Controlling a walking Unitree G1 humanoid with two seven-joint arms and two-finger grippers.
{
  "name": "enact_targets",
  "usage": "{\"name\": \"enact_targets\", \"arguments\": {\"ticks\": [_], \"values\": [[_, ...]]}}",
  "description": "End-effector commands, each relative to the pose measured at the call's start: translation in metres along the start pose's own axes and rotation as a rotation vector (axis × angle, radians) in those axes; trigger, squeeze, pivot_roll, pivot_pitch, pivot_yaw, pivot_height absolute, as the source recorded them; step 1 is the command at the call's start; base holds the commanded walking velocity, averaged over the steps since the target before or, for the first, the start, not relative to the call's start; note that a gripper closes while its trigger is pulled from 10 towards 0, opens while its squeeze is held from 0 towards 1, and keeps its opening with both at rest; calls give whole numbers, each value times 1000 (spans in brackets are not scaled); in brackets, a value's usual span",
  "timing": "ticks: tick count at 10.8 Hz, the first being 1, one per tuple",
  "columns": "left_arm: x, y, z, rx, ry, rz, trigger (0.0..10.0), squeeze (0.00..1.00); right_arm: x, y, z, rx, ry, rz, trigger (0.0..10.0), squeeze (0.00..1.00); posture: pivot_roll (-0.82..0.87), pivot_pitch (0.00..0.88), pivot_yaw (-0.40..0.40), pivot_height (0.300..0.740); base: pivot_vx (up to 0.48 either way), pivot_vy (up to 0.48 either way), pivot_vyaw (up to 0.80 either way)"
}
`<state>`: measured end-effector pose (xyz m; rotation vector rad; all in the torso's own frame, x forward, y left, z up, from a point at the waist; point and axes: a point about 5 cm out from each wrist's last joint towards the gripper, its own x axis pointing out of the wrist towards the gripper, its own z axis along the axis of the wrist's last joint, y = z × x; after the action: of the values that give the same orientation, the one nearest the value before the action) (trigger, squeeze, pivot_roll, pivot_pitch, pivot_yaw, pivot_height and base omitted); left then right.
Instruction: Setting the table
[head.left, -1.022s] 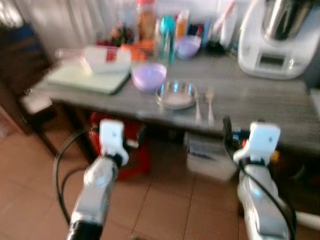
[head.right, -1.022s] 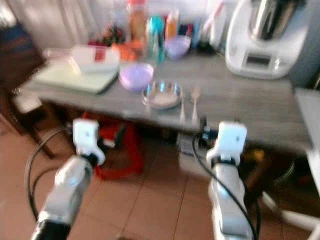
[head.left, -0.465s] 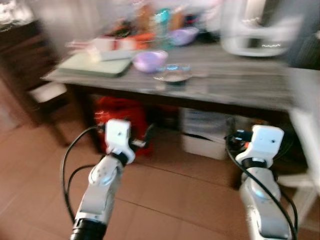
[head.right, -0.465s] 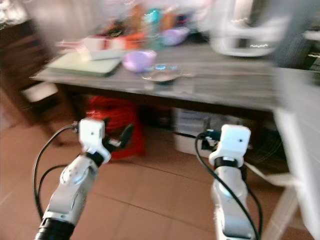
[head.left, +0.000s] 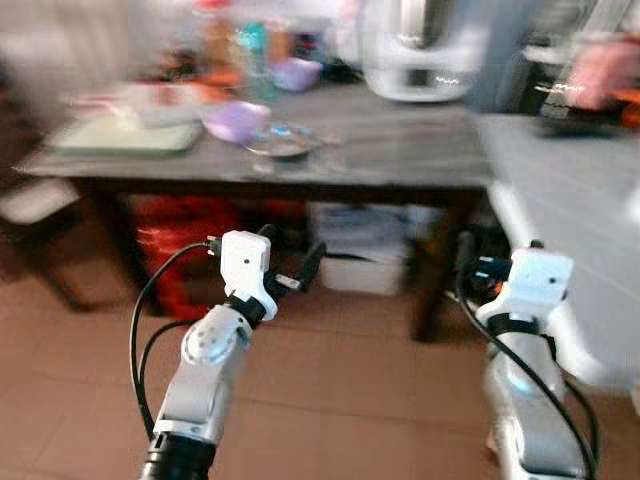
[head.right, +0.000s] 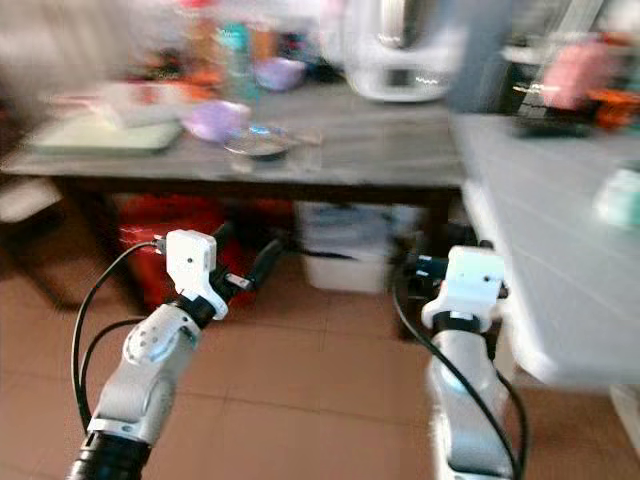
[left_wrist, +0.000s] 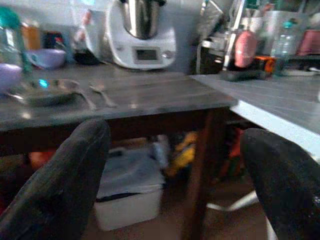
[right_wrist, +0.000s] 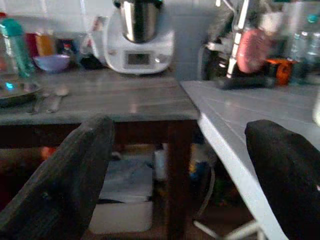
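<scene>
Left gripper held above the tiled floor, fingers spread wide, empty; metal plate on the grey wooden table, spoon and fork just beside it; right gripper likewise wide apart, holding nothing; head views blurred.

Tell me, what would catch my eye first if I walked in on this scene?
Probably the two silver arms held out high over the tiled floor, the left gripper and right gripper both open and holding nothing. Behind them stands a grey wooden table carrying a white kitchen machine at the back, and nearer the front a steel plate with a fork beside it.
</scene>
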<state>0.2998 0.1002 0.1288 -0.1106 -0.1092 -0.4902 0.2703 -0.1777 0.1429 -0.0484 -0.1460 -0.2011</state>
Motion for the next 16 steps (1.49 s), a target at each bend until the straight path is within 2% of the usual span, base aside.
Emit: {"name": "enact_targets", "arguments": {"ticks": [1,16], "values": [[-2,4,1,6,4,9,10000,0,1,5,4,7,-14,13,10000,0,13,29,30,740,0,0,0],[-2,1,-2,-10,14,-14,10000,0,3,8,3,4,-14,14,10000,0,24,32,28,740,0,-304,0]]}}
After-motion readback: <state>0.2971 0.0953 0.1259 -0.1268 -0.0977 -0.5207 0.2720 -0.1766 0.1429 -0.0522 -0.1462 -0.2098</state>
